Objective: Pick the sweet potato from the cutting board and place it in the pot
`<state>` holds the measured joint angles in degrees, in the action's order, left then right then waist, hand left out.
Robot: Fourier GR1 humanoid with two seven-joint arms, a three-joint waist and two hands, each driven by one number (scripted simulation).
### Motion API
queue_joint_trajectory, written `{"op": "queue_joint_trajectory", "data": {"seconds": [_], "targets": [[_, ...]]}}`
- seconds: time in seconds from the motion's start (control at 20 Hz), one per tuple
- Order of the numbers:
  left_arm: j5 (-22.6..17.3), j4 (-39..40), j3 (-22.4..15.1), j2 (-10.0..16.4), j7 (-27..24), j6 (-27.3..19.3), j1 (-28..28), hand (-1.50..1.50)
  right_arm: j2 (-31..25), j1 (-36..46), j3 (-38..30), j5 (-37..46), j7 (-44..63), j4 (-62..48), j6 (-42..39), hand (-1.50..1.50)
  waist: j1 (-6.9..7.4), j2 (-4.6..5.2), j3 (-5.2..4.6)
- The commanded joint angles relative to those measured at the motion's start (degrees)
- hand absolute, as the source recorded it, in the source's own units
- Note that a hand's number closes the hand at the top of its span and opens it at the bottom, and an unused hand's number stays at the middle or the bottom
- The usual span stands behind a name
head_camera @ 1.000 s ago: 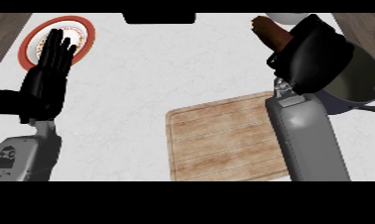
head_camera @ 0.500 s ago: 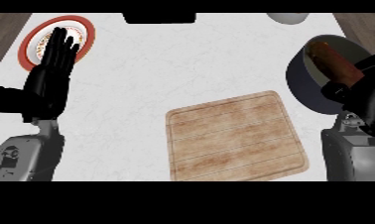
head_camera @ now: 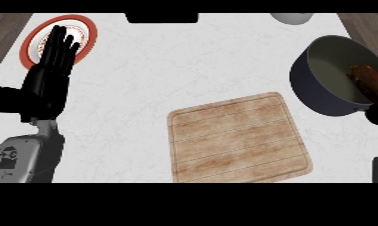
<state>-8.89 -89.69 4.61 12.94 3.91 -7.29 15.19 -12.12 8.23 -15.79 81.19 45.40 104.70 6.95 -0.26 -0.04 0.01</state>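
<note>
Sweet potato (head_camera: 363, 75) has settled inside pot (head_camera: 308, 86) at right edge.

Brown sweet potato (head_camera: 364, 76) inside dark pot (head_camera: 310, 85), wooden cutting board (head_camera: 238, 138) bare

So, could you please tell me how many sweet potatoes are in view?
1: the sweet potato lies inside the pot, at the right edge. The pot runs off view, so more could be hidden.
</note>
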Motion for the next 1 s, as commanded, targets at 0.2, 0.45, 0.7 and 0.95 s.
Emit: {"op": "queue_joint_trajectory", "data": {"seconds": [0.2, 0.45, 0.7, 0.95], "targets": [[0.1, 1.3, 1.2, -0.4, -0.3, 0.9, 0.6, 0.0, -3.9, -0.8, -6.5, -8.0, -6.9, -13.7, 5.2, 1.5, 0.31, 0.07, 0.01], [0.0, 2.5, 0.6, -1.1, -2.3, 1.7, -0.1, 0.0, -1.1, 1.8, -12.1, -21.8, -9.5, -21.4, 6.3, -1.5, 0.37, 0.15, 0.06], [0.2, 2.4, 0.9, -0.5, -0.7, 1.7, 1.3, 0.0, -5.2, 4.6, -12.1, -29.0, -21.1, -29.5, 6.2, -1.5, 0.67, 0.17, 0.06], [-0.7, 2.3, 2.3, -0.2, -0.7, 2.5, 0.8, 0.0, -3.9, 2.2, -13.0, -34.0, -28.8, -25.4, 12.5, -1.5, 0.23, 0.0, 0.01]]}}
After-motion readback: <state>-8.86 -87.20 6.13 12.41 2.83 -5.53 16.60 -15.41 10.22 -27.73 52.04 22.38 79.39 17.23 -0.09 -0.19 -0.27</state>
